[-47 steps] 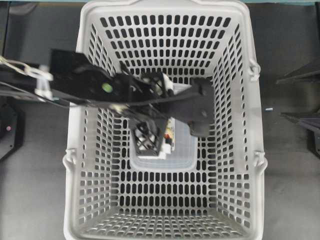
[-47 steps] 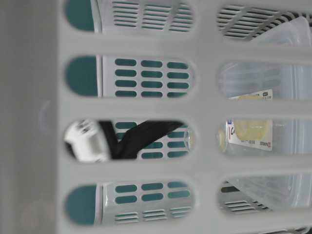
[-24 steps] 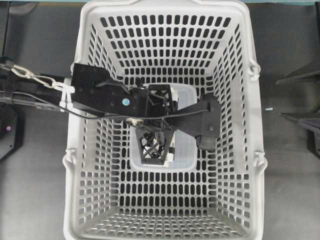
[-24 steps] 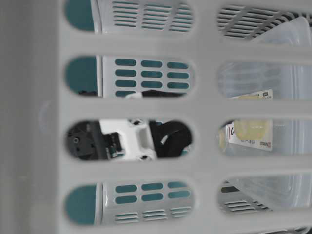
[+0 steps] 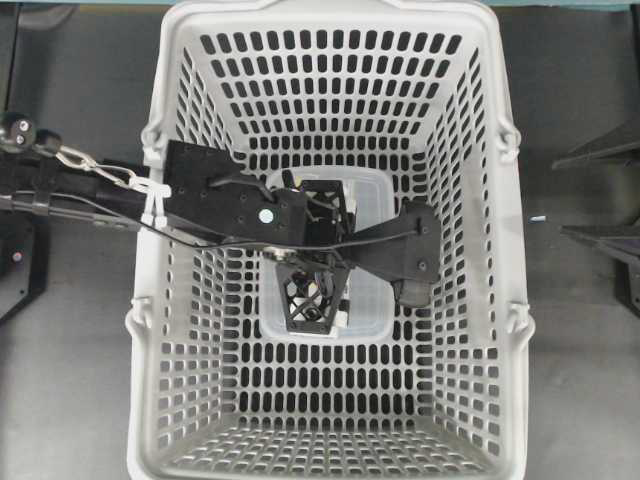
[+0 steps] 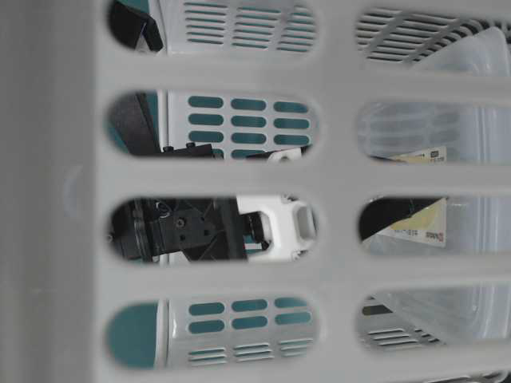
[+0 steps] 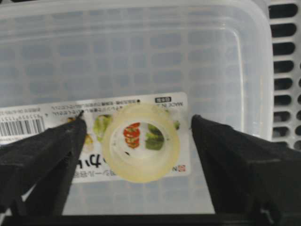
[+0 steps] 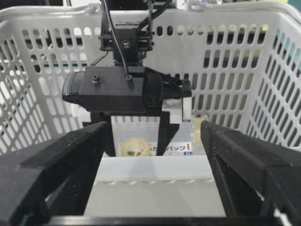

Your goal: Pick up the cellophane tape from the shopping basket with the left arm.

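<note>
The cellophane tape (image 7: 140, 142), a small pale yellowish roll, lies flat on the printed label of a clear plastic box (image 7: 141, 56) on the floor of the light grey shopping basket (image 5: 320, 90). My left gripper (image 7: 138, 123) is open and hangs over the box, one black finger on each side of the roll and neither touching it. In the overhead view the left gripper (image 5: 312, 303) hides the tape. The right wrist view shows the tape (image 8: 134, 147) beyond the basket rim (image 8: 155, 169). My right gripper (image 8: 154, 132) is open and empty outside the basket.
The clear box (image 5: 372, 290) takes up the middle of the basket floor. The left arm (image 5: 230, 205) crosses over the basket's left wall. Black parts of the right arm (image 5: 605, 240) sit at the right edge. The slotted basket floor (image 7: 284, 70) shows beside the box.
My left arm has reached further into the basket and lowered. The open gripper has come down over the clear box and now straddles the tape. The right arm has not moved.
</note>
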Robot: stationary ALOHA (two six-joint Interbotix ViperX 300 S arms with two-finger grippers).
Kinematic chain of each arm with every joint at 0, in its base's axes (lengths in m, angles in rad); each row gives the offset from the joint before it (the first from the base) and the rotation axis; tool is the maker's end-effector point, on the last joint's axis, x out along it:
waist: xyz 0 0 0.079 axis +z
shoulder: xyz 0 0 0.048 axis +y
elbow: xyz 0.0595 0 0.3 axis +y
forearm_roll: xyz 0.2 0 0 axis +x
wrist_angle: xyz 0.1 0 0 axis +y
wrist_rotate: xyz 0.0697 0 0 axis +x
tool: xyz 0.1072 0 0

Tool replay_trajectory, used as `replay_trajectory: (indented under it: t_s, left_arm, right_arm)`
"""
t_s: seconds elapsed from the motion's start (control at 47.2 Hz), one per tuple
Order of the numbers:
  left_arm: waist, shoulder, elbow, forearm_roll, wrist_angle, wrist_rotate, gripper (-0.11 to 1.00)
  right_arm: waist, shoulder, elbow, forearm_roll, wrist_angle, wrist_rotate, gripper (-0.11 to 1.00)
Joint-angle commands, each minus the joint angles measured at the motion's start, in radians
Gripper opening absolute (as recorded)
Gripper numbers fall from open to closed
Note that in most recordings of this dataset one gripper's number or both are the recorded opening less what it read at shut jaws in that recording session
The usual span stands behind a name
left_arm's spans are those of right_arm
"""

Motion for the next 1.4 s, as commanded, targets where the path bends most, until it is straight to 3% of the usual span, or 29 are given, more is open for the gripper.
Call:
replay_trajectory:
  t_s: [0.0, 0.381, 0.466, 0.571, 0.677, 0.847, 1.164, 1.376]
  left_arm:
    - [0.005, -0.009, 0.0, 0.005, -0.003, 0.002, 0.85]
    - [0.003, -0.014, 0.034, 0.003, -0.008, -0.008, 0.81]
    - [0.0, -0.015, 0.032, 0.005, -0.008, -0.002, 0.73]
    - [-0.005, -0.017, 0.025, 0.003, -0.003, 0.006, 0.49]
    - [-0.006, -0.035, 0.006, 0.003, 0.005, 0.006, 0.5]
    - [-0.005, -0.092, -0.074, 0.003, 0.095, 0.005, 0.5]
    - [-0.005, -0.14, -0.377, 0.003, 0.43, 0.003, 0.5]
    - [-0.002, -0.112, -0.482, 0.003, 0.525, 0.006, 0.5]
  right_arm:
    - [0.002, 0.006, -0.012, 0.003, -0.006, -0.002, 0.76]
    - [0.003, 0.006, -0.008, 0.003, -0.005, 0.002, 0.76]
    - [0.002, 0.006, -0.006, 0.003, -0.006, 0.002, 0.76]
    - [0.002, 0.006, -0.003, 0.003, -0.006, 0.002, 0.76]
    - [0.002, 0.005, -0.003, 0.003, -0.005, 0.003, 0.76]
    - [0.002, 0.0, -0.003, 0.003, -0.006, 0.003, 0.76]
    - [0.002, -0.014, -0.003, 0.003, -0.005, 0.008, 0.76]
    - [0.002, -0.017, -0.003, 0.003, -0.006, 0.008, 0.76]
